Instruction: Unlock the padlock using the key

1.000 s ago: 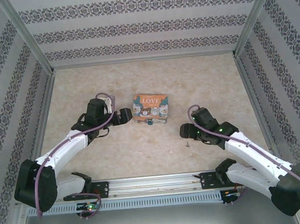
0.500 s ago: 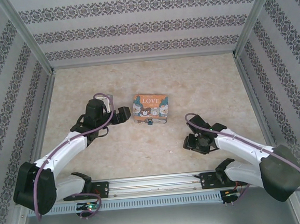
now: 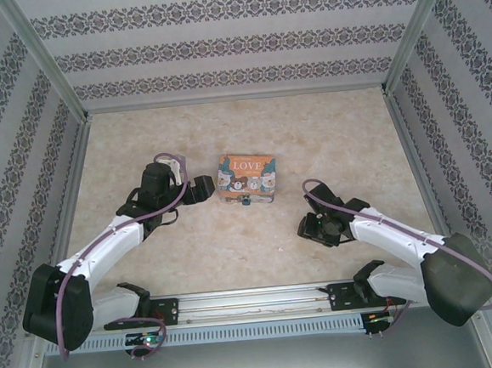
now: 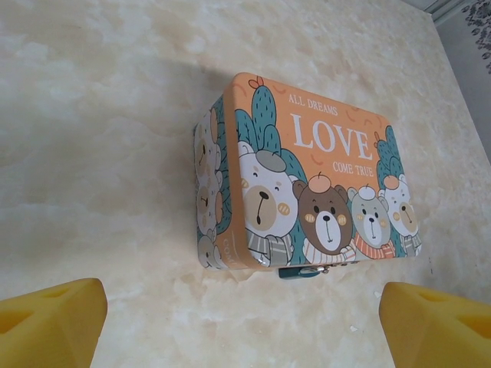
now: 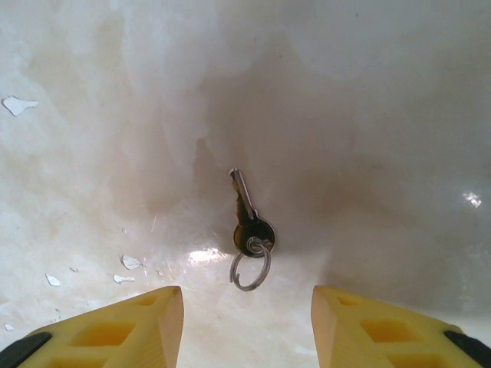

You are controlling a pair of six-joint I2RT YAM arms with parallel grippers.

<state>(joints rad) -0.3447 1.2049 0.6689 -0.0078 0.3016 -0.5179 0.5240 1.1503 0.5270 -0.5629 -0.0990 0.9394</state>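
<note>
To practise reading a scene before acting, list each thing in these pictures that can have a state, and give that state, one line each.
tin box: lid shut, lying flat on the table.
padlock: at the box's front edge; too small to tell whether it is locked.
key: lying loose on the table, not held.
left gripper: open, empty, facing the box.
right gripper: open, empty, over the key.

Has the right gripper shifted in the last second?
Yes. In the top view the right gripper has moved toward the near rail, away from the tin box, over the key.
</note>
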